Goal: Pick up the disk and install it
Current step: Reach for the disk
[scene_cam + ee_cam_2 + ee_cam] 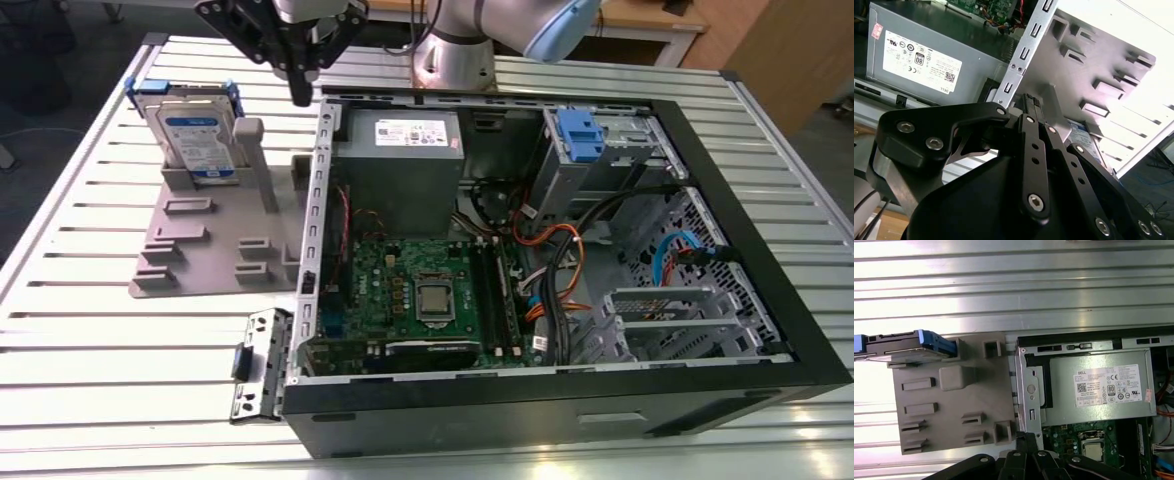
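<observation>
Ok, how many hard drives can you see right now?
1. The disk stands upright in the grey holder, at the exterior view's left of the case. The drive cage inside the case could hide another.

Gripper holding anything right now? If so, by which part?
Nothing. The gripper hangs empty by the case edge; the disk stands upright in the grey holder, untouched.
</observation>
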You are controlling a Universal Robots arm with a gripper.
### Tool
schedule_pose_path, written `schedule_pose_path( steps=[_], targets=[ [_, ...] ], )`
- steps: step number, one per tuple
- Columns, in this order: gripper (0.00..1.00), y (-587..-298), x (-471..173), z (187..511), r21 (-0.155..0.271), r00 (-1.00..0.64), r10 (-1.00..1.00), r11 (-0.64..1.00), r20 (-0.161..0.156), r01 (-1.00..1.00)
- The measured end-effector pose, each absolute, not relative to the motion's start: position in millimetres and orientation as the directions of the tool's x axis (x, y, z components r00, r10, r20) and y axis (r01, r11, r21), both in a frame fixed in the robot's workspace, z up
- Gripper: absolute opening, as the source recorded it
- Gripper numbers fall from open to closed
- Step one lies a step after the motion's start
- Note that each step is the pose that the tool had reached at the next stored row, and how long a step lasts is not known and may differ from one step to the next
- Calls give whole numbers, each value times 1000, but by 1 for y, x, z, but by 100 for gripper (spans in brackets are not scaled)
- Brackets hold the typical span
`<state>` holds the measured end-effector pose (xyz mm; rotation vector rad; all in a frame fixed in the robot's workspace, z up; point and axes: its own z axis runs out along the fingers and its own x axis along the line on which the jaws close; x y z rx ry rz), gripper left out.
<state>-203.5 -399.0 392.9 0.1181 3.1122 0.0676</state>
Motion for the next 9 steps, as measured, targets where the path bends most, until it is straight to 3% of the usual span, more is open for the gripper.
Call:
schedule_pose_path(
  steps=[9],
  targets=[
    [10, -399, -206, 393, 44, -997, 76, 996, -25, 75]
  ],
)
